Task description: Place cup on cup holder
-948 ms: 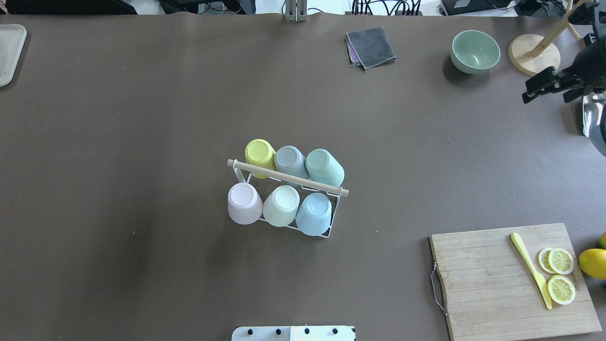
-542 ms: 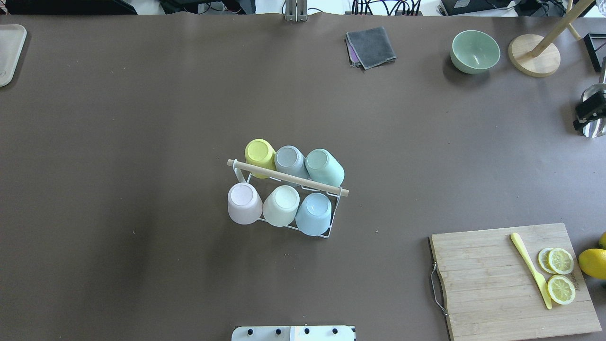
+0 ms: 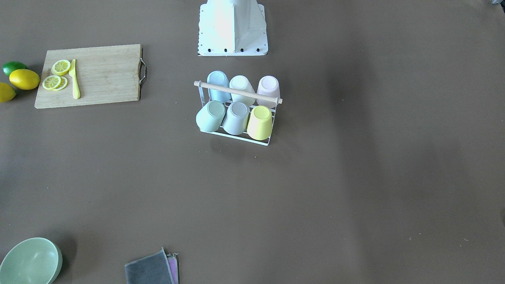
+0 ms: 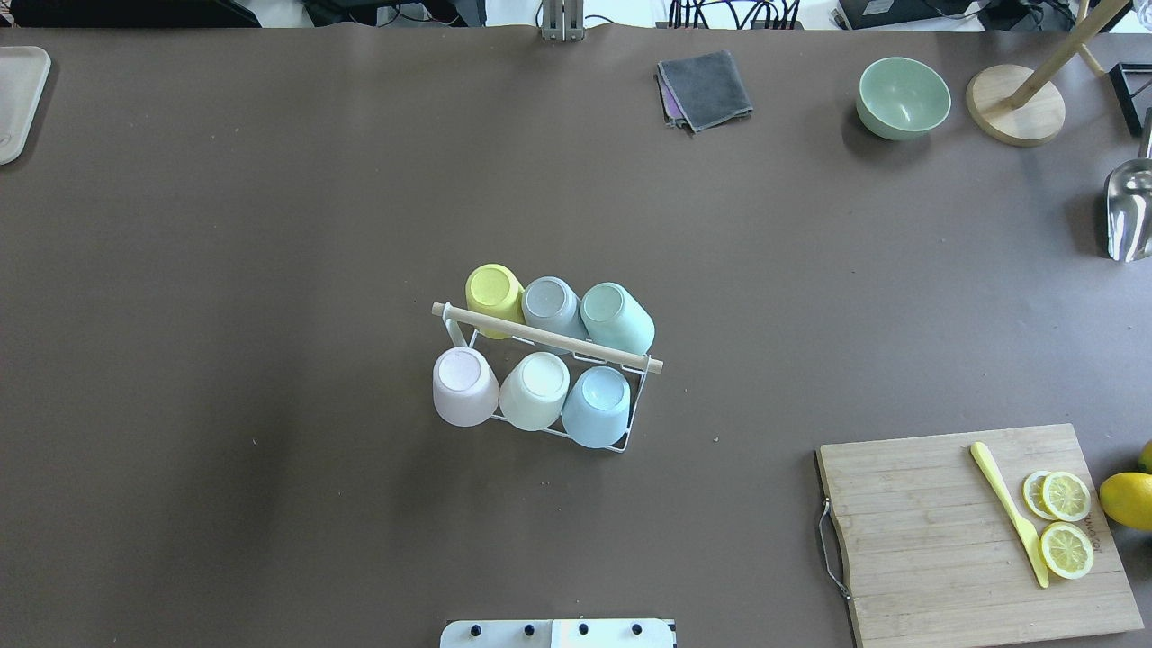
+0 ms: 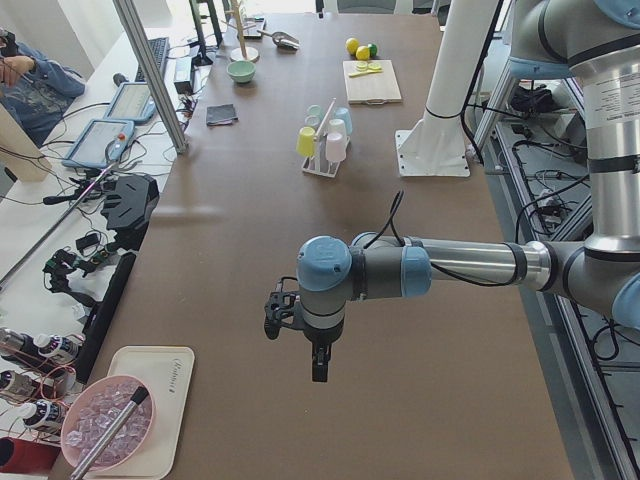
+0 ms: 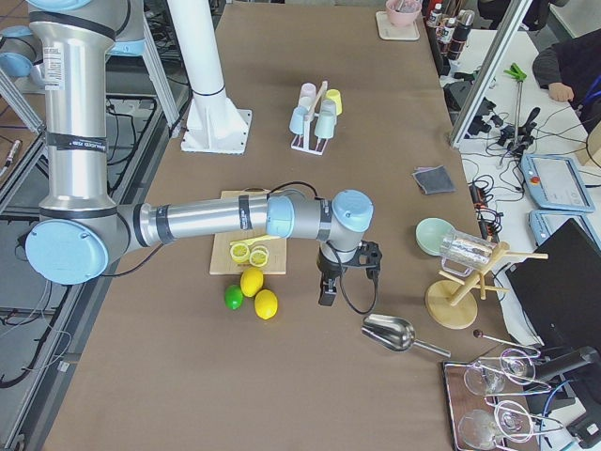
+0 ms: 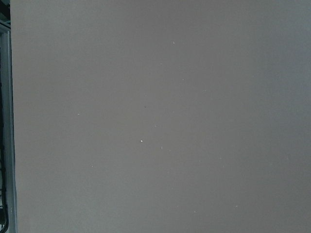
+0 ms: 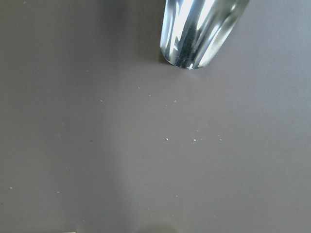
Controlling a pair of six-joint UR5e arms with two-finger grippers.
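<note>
**Six cups on the rack, both grippers out at the table ends**

The cup holder (image 4: 540, 337) stands mid-table, well apart from both grippers, with its wooden rod running across the top. Six upturned cups sit on it. The yellow cup (image 4: 494, 292), grey cup (image 4: 551, 304) and mint cup (image 4: 615, 315) are on the side away from the robot. The pink cup (image 4: 463, 382), cream cup (image 4: 537, 387) and blue cup (image 4: 597, 402) are on the robot's side.

The left gripper (image 5: 318, 372) hangs fingers-down over bare table, far from the rack, with a white tray (image 5: 170, 400) near it. The right gripper (image 6: 326, 296) points down toward the opposite end. A metal scoop (image 6: 394, 332) lies just past its fingers, and a lemon (image 6: 252, 281) and a lime (image 6: 234, 297) lie on their other side.

Only the side views show either gripper, so I cannot tell whether the fingers are apart or closed.
</note>
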